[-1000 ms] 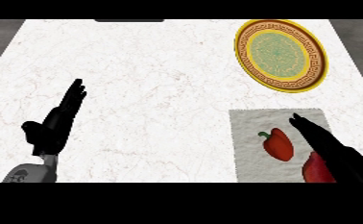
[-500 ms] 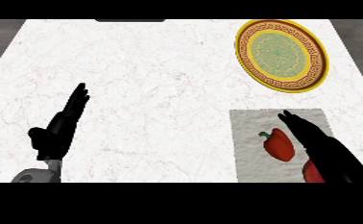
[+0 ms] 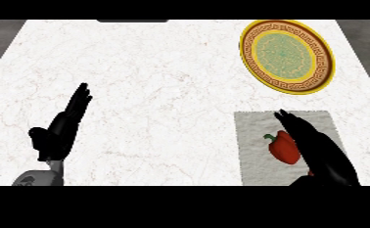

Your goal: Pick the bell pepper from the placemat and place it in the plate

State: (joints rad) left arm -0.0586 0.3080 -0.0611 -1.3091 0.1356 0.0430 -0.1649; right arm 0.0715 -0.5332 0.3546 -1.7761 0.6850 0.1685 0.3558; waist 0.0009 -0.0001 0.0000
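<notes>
A red bell pepper [image 3: 284, 148] with a green stem lies on the grey placemat [image 3: 253, 129] at the lower right. My right hand [image 3: 318, 148] stretches over the mat with straight fingers, lying along the pepper's right side and hiding part of it. The round plate [image 3: 287, 56], gold-rimmed with a green centre, sits on the counter beyond the mat at the upper right. My left hand [image 3: 61, 129] rests open at the lower left, fingers pointing up and away.
The white marble counter [image 3: 159, 85] spreads wide between my hands. A dark edge [image 3: 132, 20] shows at the counter's far side. The counter's right edge runs just past the plate and the mat.
My right hand has slid forward and left over the placemat, closer over the pepper. My left hand has drifted slightly toward the middle, still open.
</notes>
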